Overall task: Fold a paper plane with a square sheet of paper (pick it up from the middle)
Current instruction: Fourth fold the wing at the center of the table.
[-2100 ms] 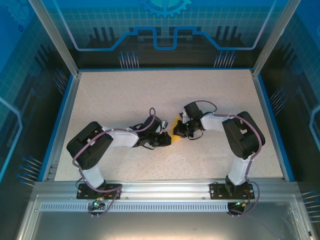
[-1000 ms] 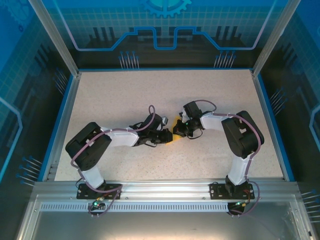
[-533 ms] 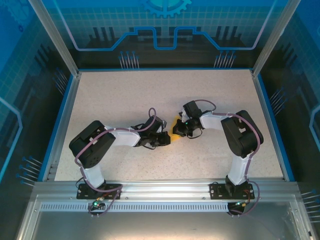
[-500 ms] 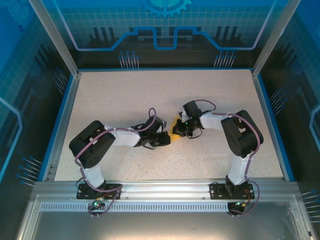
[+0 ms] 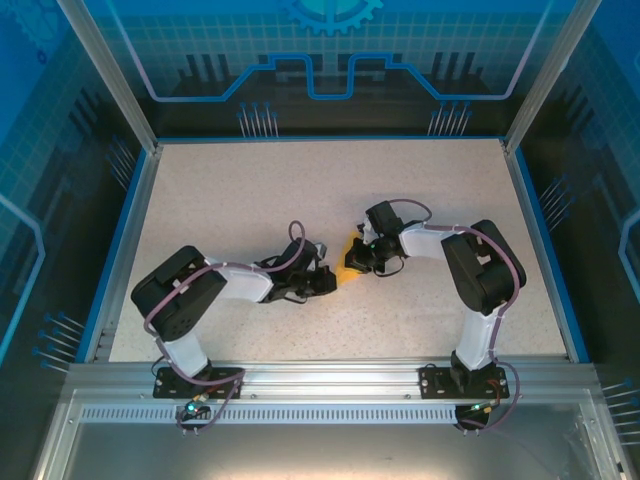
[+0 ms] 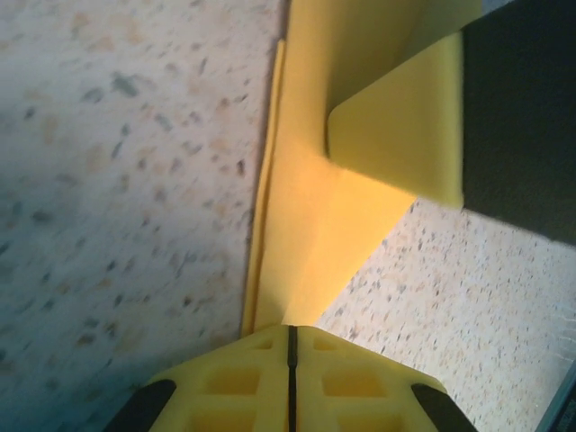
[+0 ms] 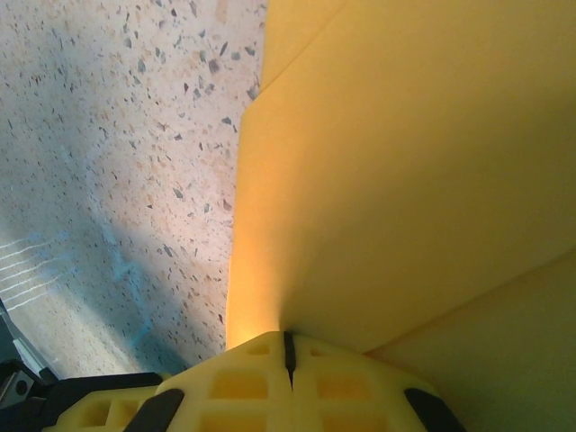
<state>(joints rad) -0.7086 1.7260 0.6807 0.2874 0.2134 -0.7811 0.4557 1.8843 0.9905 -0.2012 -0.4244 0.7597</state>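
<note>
The square sheet of paper (image 5: 346,263) is a folded orange-yellow wedge between the two grippers at the middle of the table. In the left wrist view its narrow end (image 6: 315,207) runs into my left gripper (image 6: 290,335), whose jaws are shut on it, and a layered folded edge shows along its left side. My left gripper (image 5: 328,282) sits just front-left of the paper. My right gripper (image 5: 358,260) is at the paper's right side. Its jaws (image 7: 288,340) are shut on the sheet (image 7: 405,180). One right finger (image 6: 396,135) lies over the paper in the left wrist view.
The speckled table top (image 5: 300,190) is bordered by a blue rim (image 5: 128,250) and metal posts. Both arm bases stand on the rail at the near edge (image 5: 320,385).
My left gripper has closed the last bit onto the paper and shifted slightly toward the front-left. The right gripper has stayed shut in place on the sheet.
</note>
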